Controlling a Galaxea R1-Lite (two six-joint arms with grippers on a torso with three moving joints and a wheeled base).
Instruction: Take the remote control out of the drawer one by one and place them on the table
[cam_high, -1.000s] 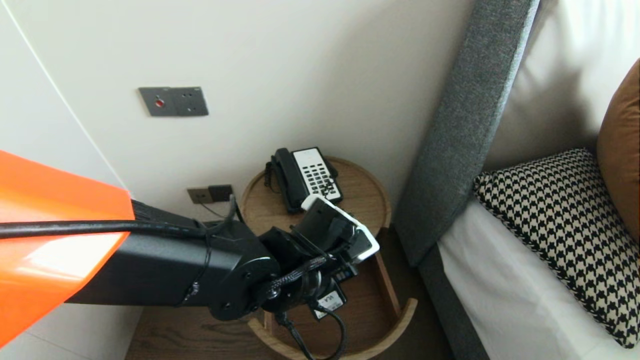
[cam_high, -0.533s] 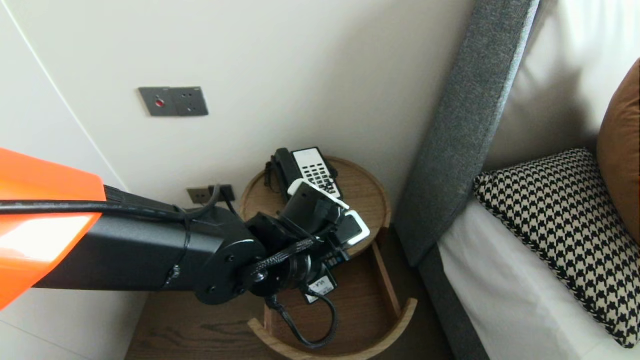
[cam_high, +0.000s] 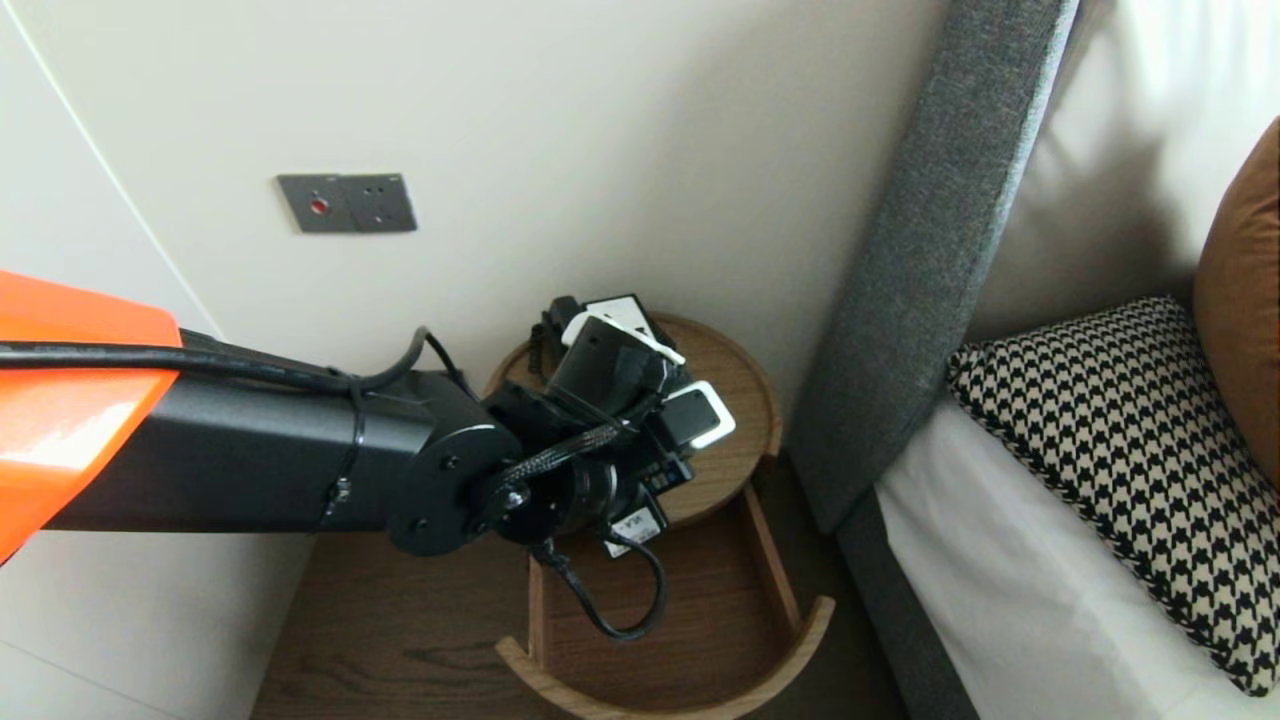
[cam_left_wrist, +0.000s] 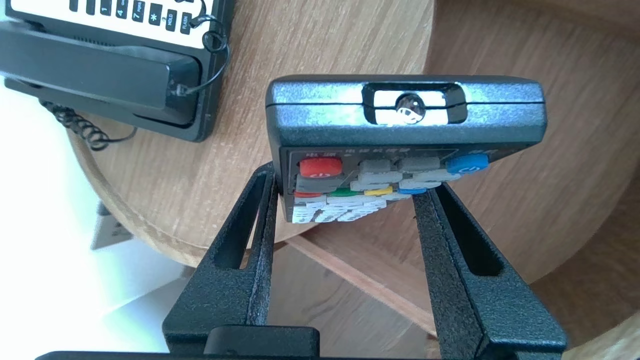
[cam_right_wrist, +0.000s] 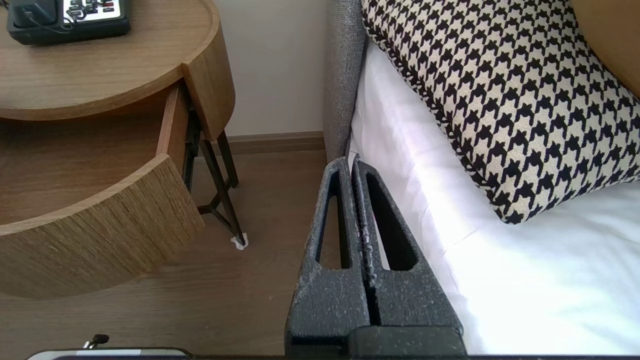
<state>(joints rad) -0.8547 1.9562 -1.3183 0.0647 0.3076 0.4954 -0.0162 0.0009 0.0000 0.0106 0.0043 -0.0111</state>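
The bed (cam_high: 1010, 600) with its grey headboard (cam_high: 930, 260) and houndstooth pillow (cam_high: 1120, 450) fills the robot's right. The black left arm (cam_high: 250, 460) reaches across to the round wooden table (cam_high: 745, 395), whose drawer (cam_high: 700, 620) stands pulled open below the top. A black telephone (cam_left_wrist: 110, 70) sits on the table against the wall. The left hand (cam_left_wrist: 345, 200) is clenched on a dark remote control (cam_left_wrist: 405, 115). Its two fingers (cam_left_wrist: 250, 235) press the remote's long sides at the button rows, and the emitter end faces the wrist camera. The remote hangs in the air over the edge where the table top meets the drawer, beside the telephone and apart from it. The right hand (cam_right_wrist: 352, 165) is parked low by the side of the bed, its fingers pressed together on nothing. Carrying the remote well probably calls for an unchanged squeeze, since only a short stretch of the body sits between the fingers. It also calls for a level wrist and a path clear of the handset and its coiled cord (cam_left_wrist: 75, 125). In the head view the wrist housing and cables cover the remote and most of the telephone. The wrist view shows the remote end-on and foreshortened. How high the remote hangs above the wood cannot be told.
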